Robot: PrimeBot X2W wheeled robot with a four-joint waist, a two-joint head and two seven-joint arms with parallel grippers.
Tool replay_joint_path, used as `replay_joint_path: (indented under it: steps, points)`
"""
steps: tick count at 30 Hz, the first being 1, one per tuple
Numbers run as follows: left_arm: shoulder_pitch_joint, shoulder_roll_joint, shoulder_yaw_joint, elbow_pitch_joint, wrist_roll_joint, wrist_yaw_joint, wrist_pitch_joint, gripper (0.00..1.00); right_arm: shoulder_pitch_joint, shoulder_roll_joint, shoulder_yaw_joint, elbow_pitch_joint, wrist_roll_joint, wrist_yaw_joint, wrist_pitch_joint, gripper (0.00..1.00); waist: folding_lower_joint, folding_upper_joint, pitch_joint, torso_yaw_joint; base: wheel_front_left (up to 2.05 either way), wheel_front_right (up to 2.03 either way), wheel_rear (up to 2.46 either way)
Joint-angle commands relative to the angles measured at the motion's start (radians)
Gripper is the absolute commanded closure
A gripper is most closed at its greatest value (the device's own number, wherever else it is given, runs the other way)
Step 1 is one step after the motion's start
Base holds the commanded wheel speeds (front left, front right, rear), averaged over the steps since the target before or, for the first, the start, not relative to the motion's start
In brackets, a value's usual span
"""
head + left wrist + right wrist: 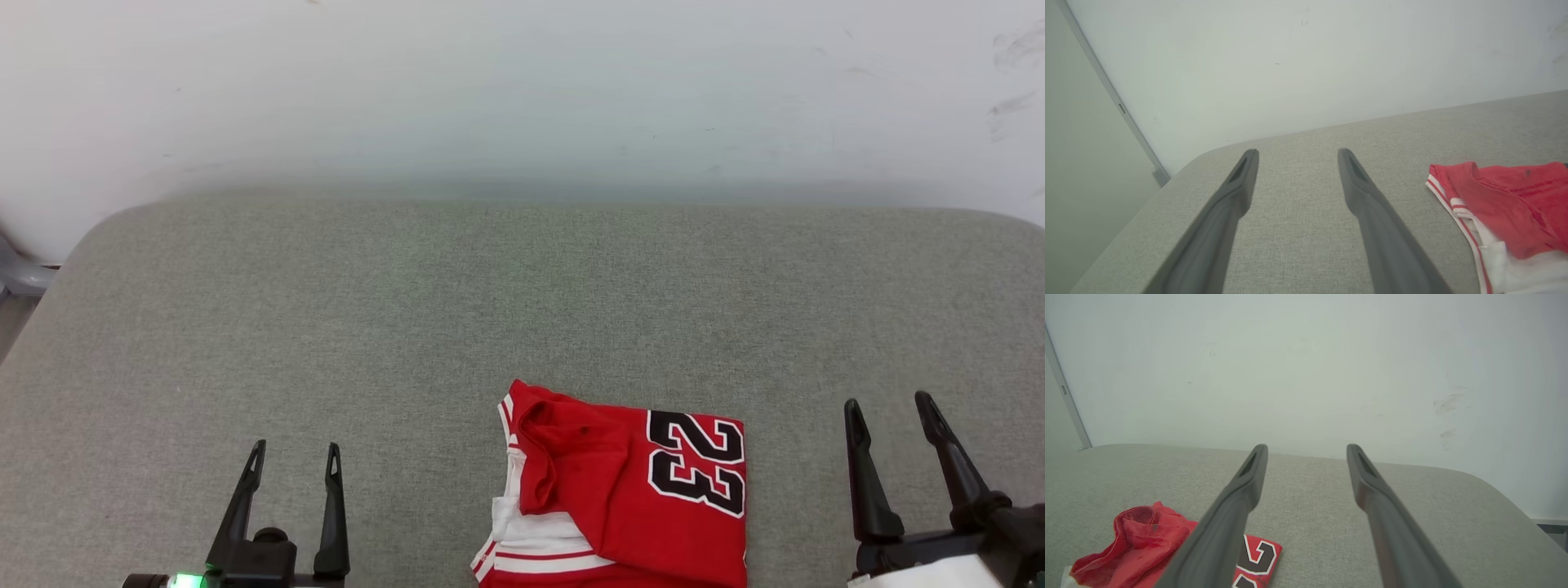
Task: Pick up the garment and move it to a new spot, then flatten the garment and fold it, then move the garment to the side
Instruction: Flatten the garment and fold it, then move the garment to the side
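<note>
Bright, flat, diffuse light. Shadows barely register on the grey woven-fabric surface [408, 310]. The plain white wall [522, 82] is slightly washed out with a faint green cast, and its join with the surface is soft in the head view. Wrist views: long dark fingers of the left gripper [1296, 153] and the right gripper [1306, 447] blur toward the bottom edge.
</note>
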Motion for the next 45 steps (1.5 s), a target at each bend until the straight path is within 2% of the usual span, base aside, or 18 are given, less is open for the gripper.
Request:
replay_joint_path:
  steps: [1,12,23,30,35,44,45]
  points:
    - [0.013,0.001,0.001,-0.002,0.000,-0.001,-0.002,0.00,0.020,0.009,-0.005,-0.010,-0.004,-0.001,-0.002,0.00,0.0001,0.0000,0.000,0.000,0.00,0.00,0.00]
    - [0.020,0.006,0.001,-0.002,-0.004,-0.004,-0.002,0.00,0.064,0.023,-0.016,-0.018,-0.021,-0.001,-0.003,0.00,0.0001,0.0000,0.002,-0.002,0.00,0.00,0.00]
    - [0.012,0.003,0.002,0.008,-0.009,-0.007,-0.002,0.00,0.026,0.025,-0.024,-0.004,-0.027,-0.001,-0.003,0.00,0.0001,0.0000,0.003,0.006,0.00,0.00,0.00]
    - [-0.009,-0.002,-0.007,0.011,-0.004,-0.015,-0.002,0.00,-0.082,-0.036,-0.060,-0.039,0.014,-0.001,0.027,0.00,0.0001,0.0000,0.019,0.021,0.00,0.00,0.00]
    - [-0.017,-0.006,-0.014,0.018,0.000,-0.016,-0.002,0.00,-0.183,-0.132,-0.010,-0.071,0.054,-0.001,0.155,0.00,0.0001,0.0000,0.024,0.029,0.00,0.00,0.00]
    - [-0.037,-0.010,-0.025,0.027,0.001,-0.019,-0.002,0.00,-0.324,-0.299,0.164,-0.049,0.285,-0.001,0.609,0.00,0.0001,0.0000,0.036,0.046,0.00,0.00,0.00]
    - [-0.037,-0.010,-0.025,0.027,0.001,-0.019,-0.002,0.00,-0.324,-0.299,0.164,-0.049,0.285,-0.001,0.609,0.00,0.0001,0.0000,0.036,0.046,0.00,0.00,0.00]
